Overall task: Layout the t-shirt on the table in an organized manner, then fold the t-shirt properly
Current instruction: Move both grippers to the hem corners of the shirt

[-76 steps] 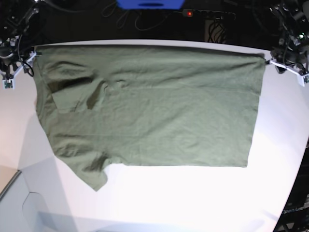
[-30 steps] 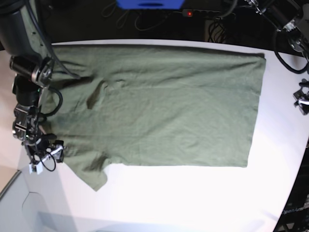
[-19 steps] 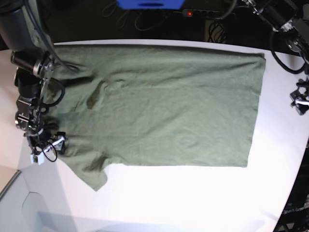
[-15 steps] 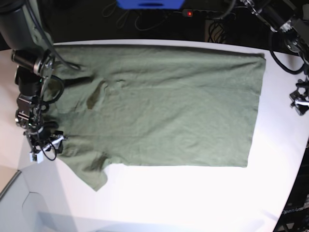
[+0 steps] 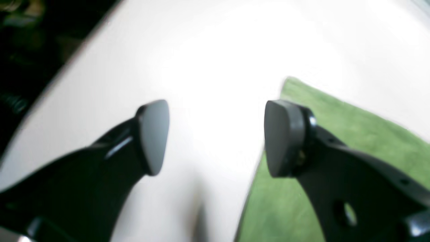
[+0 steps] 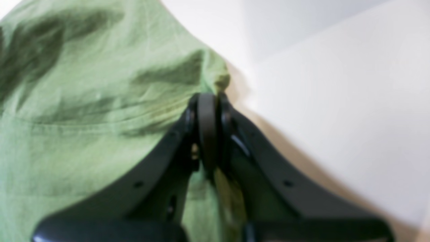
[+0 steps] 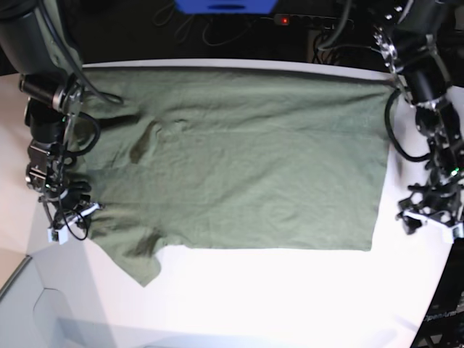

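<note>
We seem to be in a lab — dark backdrop, cables [image 7: 330, 32], a lit power strip [image 7: 312, 21] behind the table's [image 7: 290, 290] far edge.

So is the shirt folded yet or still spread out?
Spread out. The t-shirt lies in one flat layer on the table, with no fold made; the right gripper pinches its edge.

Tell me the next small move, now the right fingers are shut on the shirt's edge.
Probably bring the left gripper onto the t-shirt's near hem corner and close. It hangs open over bare table beside the hem, while the right gripper already pinches the sleeve-side edge.
</note>
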`<action>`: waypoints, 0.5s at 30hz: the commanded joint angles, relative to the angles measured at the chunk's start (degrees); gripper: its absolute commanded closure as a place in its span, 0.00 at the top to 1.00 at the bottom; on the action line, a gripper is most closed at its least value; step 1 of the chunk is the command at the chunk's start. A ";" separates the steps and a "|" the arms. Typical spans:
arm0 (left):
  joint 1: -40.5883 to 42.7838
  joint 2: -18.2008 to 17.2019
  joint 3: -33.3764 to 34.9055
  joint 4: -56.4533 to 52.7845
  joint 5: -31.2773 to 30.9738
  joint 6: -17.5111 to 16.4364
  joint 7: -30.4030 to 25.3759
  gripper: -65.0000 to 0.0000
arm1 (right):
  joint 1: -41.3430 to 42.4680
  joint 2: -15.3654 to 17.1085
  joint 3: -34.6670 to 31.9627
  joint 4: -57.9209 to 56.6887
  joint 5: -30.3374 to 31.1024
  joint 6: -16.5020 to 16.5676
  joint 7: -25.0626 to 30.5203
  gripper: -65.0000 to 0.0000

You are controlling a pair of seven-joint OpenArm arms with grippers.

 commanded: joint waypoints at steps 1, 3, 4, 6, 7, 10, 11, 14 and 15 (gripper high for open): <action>-2.97 -1.41 1.66 -2.31 -0.53 0.06 -3.08 0.66 | 0.46 0.57 -0.06 0.30 -0.41 -0.26 -1.63 0.00; -5.96 -2.20 5.35 -9.25 -0.53 0.06 -7.47 0.66 | 0.02 0.57 -0.06 0.30 -0.41 -0.26 -1.46 0.00; -7.72 -2.46 7.11 -12.94 -0.53 0.06 -9.50 0.66 | -0.07 0.57 -0.06 0.30 -0.41 -0.26 -1.54 0.00; -11.15 -2.90 10.80 -20.77 -0.53 0.06 -12.92 0.66 | -0.07 0.57 -0.06 0.30 -0.41 -0.26 -1.63 0.00; -12.90 -3.08 13.09 -24.90 -0.53 0.06 -14.95 0.66 | -0.07 0.65 -0.06 0.30 -0.41 -0.26 -1.63 0.00; -17.21 -3.26 20.04 -33.69 -0.53 -0.11 -21.01 0.66 | -0.15 1.18 -0.06 0.30 -0.41 -0.26 -1.81 0.00; -18.09 -3.26 22.50 -35.54 -0.53 -0.11 -22.59 0.66 | -0.15 1.27 -0.06 0.30 -0.41 -0.26 -1.81 0.00; -20.20 -2.90 27.68 -39.76 -0.62 0.06 -26.55 0.66 | -0.15 1.36 -0.06 0.30 -0.41 -0.26 -1.81 0.00; -20.46 -2.82 28.91 -40.55 -0.62 0.06 -27.52 0.66 | -0.15 1.36 -0.06 0.30 -0.41 -0.26 -1.81 0.00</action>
